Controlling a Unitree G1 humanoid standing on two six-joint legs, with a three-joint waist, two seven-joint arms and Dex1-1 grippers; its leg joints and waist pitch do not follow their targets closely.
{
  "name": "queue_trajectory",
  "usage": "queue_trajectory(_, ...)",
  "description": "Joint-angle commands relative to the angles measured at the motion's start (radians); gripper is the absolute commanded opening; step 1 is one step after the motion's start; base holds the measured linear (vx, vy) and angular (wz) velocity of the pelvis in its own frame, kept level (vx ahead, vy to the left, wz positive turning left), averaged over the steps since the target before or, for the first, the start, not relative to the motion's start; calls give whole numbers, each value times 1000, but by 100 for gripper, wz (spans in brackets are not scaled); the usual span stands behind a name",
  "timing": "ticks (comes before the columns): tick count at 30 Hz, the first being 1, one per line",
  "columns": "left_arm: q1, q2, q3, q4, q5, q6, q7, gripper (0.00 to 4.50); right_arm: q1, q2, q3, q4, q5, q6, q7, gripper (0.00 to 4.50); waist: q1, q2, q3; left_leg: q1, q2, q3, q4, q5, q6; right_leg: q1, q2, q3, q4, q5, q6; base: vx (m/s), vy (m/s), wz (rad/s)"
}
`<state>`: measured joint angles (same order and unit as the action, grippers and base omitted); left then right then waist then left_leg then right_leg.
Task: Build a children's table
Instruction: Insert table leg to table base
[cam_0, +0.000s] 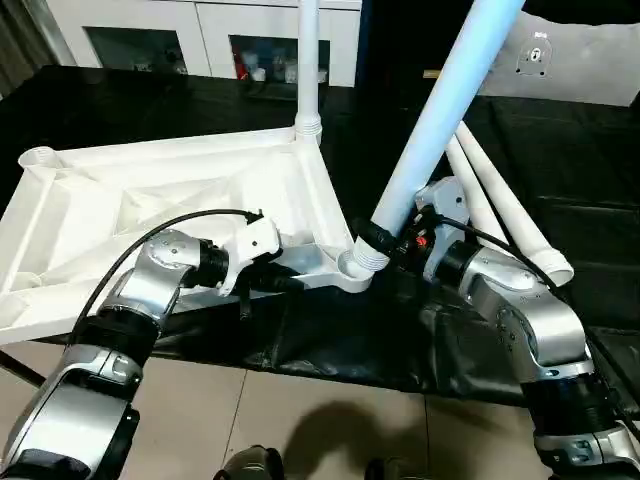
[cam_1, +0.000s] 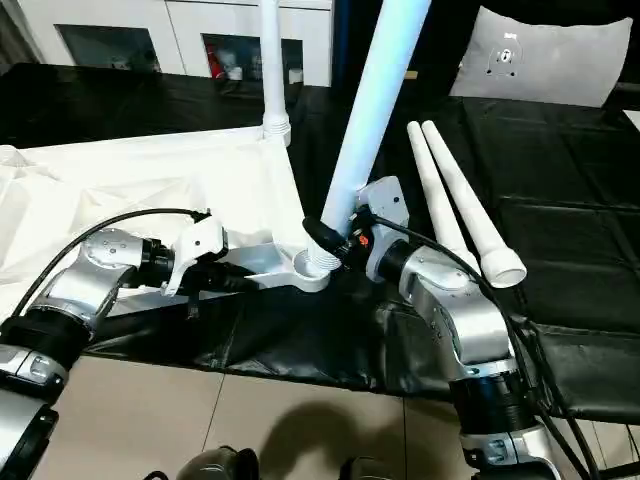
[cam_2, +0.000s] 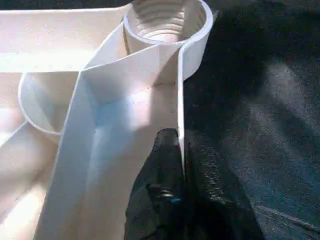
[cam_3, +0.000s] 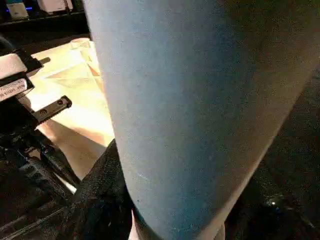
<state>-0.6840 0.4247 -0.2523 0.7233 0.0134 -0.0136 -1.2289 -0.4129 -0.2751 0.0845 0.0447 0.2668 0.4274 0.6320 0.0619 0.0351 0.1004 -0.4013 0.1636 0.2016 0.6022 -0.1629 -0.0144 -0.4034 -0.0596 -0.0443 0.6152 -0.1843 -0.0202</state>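
Observation:
The white table top (cam_0: 150, 200) lies upside down on the black workbench, ribbed side up. One leg (cam_0: 309, 70) stands upright in its far corner socket. A second leg (cam_0: 440, 110) leans to the right, its threaded end at the near right corner socket (cam_0: 357, 268). My right gripper (cam_0: 385, 243) is shut around this leg's lower end, and the leg (cam_3: 190, 110) looms close in the right wrist view. My left gripper (cam_0: 290, 282) is shut on the top's thin rim wall (cam_2: 181, 100) just left of that socket. Two loose legs (cam_1: 455, 210) lie on the bench to the right.
The black sheet-covered workbench (cam_0: 560, 140) ends just in front of my arms, with tiled floor (cam_0: 300, 420) below. White cabinets (cam_0: 200, 30) stand behind the bench. A grey panel (cam_1: 540, 55) leans at the back right.

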Motion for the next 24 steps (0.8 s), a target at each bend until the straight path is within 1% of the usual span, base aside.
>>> queue_trajectory(1,9,-6,-4,-1,-2,11,1,2,-23,-7,13,0,1,-1,25,190,1,-3,-88,36,69,-36,-73,-211,11,40,-94,50,-72,-190,-230,0,0,0)
queue_trajectory(3,12,-7,-7,1,4,1,0,0,-34,-9,26,4,-1,2,38,190,2,-5,-90,36,69,-36,-71,-207,16,42,-96,51,-72,-191,-233,0,0,0)
queue_trajectory(5,16,-4,-17,0,13,-8,-3,0,-44,-13,45,5,-6,6,56,190,2,-4,-90,36,70,-36,-71,-202,16,42,-96,51,-71,-188,-232,0,0,0)
queue_trajectory(6,17,-2,-22,-2,18,-8,-4,0,-45,-13,50,5,-7,8,61,190,1,-8,-90,35,70,-35,-71,-198,18,42,-95,50,-70,-180,-232,0,0,0)
queue_trajectory(10,20,9,-42,1,45,-25,-1,0,-51,-16,75,3,-8,28,83,190,2,-6,-90,36,70,-36,-71,-198,21,42,-95,50,-70,-182,-230,0,0,0)
queue_trajectory(11,18,13,-49,4,55,-41,-3,0,-55,-23,88,4,-9,43,97,190,1,-13,-87,34,70,-35,-72,-198,24,41,-94,51,-72,-184,-230,0,0,0)
queue_trajectory(12,18,13,-50,4,56,-52,-5,0,-57,-28,96,6,-15,45,104,190,2,-10,-87,34,70,-35,-72,-197,25,42,-97,51,-72,-192,-228,0,0,0)
queue_trajectory(14,17,14,-52,4,54,-81,-18,0,-61,-40,110,13,-25,48,115,190,3,-11,-86,35,70,-36,-72,-201,21,41,-97,51,-73,-204,-223,0,0,0)
queue_trajectory(15,16,16,-55,1,46,-113,-45,0,-67,-46,112,24,-31,46,118,190,2,-15,-85,34,70,-36,-72,-197,21,40,-95,51,-72,-204,-220,0,0,0)
queue_trajectory(16,17,18,-59,-3,41,-136,-68,0,-71,-48,111,31,-32,44,119,190,2,-13,-86,35,70,-37,-72,-196,21,40,-97,51,-72,-206,-220,0,0,0)
queue_trajectory(17,18,21,-64,-9,38,-150,-88,0,-74,-52,109,33,-31,44,122,190,2,-16,-83,36,71,-34,-73,-198,21,37,-97,52,-75,-210,-218,0,0,0)
queue_trajectory(18,17,22,-71,-12,36,-171,-108,0,-76,-57,105,30,-27,48,125,190,4,-12,-82,37,71,-34,-73,-199,19,36,-96,52,-73,-207,-218,0,0,0)
queue_trajectory(19,16,22,-76,-14,32,-189,-128,0,-76,-62,100,25,-23,53,128,190,6,-12,-82,38,72,-34,-74,-202,19,36,-95,52,-75,-207,-217,0,0,0)
queue_trajectory(20,16,22,-76,-14,32,-189,-128,0,-76,-62,100,25,-23,53,128,190,8,-12,-83,39,74,-34,-75,-200,18,36,-95,52,-71,-194,-218,0,0,0)
queue_trajectory(21,13,22,-81,-12,30,-201,-147,0,-74,-67,96,14,-17,63,130,190,9,-10,-81,40,74,-34,-75,-205,16,33,-94,52,-71,-193,-219,0,0,0)
queue_trajectory(22,13,22,-81,-12,29,-204,-151,0,-73,-68,95,12,-16,65,130,190,11,-11,-80,41,74,-33,-76,-214,14,33,-94,51,-72,-196,-220,0,0,0)
queue_trajectory(24,5,17,-84,-6,23,-218,-171,0,-64,-74,91,-8,-11,77,132,190,16,-7,-76,43,74,-33,-79,-233,4,31,-94,53,-74,-209,-217,0,0,0)
